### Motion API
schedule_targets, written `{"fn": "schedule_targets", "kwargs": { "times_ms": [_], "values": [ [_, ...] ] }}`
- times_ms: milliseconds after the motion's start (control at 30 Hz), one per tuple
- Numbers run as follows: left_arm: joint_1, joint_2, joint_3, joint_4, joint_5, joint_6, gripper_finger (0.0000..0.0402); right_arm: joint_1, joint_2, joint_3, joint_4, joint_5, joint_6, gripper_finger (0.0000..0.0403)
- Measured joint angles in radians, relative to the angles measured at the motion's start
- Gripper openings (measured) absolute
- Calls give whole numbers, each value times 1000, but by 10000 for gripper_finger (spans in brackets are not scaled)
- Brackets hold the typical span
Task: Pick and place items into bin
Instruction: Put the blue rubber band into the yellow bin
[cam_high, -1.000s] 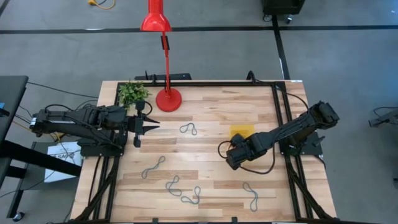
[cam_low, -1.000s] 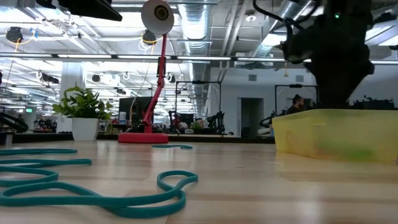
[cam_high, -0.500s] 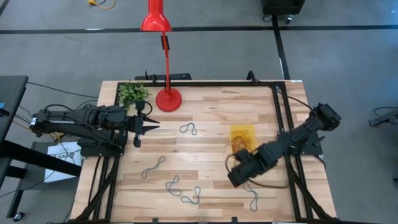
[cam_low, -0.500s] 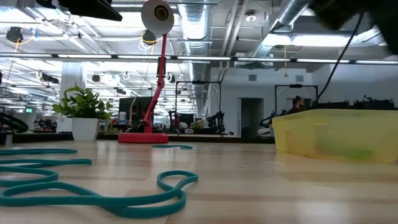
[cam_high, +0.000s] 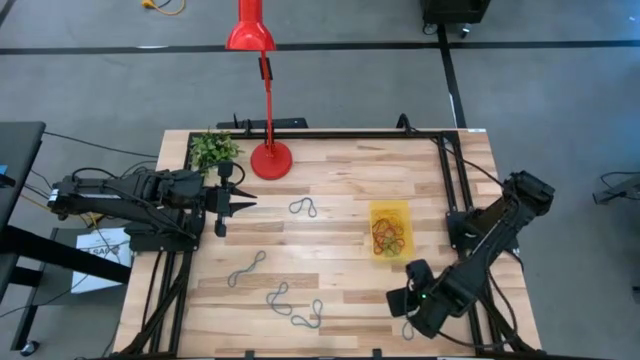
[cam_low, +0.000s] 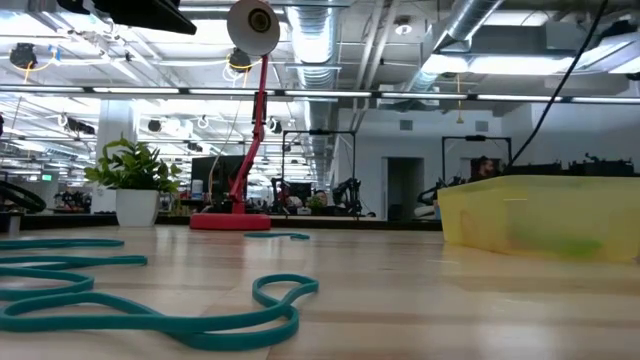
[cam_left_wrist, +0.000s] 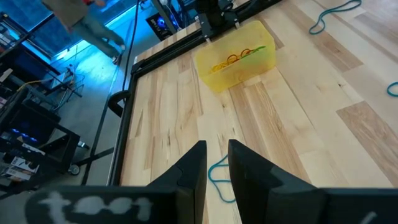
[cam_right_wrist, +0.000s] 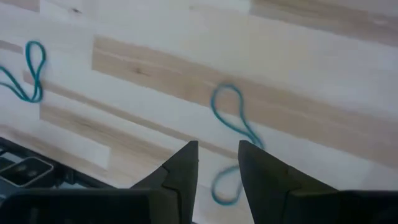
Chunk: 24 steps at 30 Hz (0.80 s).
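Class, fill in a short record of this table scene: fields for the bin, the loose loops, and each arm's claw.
bin: yellow tray at the table's right, coloured loops inside
loose loops: teal, several lying on the wood; one just ahead of the right claw
right claw: open, above the table's near right corner, holding nothing
left claw: waiting at the table's left side, near the potted plant

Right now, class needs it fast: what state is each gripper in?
Left gripper: fingers slightly apart, holding nothing, waiting near the plant.
Right gripper: open, empty, above a teal loop.
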<state>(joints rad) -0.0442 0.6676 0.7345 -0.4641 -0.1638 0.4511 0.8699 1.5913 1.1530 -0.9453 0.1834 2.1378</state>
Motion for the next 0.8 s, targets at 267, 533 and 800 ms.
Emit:
{"fn": "schedule_targets", "kwargs": {
  "times_ms": [267,533,800],
  "values": [
    [0,0,0,0,0,7,57,-61,0,-19,40,2,-193,105],
    [0,0,0,10,0,44,57,-144,0,-19,55,-1,-602,105],
    [0,0,0,8,0,17,57,-176,0,-19,167,-170,-571,104]
  ]
}}
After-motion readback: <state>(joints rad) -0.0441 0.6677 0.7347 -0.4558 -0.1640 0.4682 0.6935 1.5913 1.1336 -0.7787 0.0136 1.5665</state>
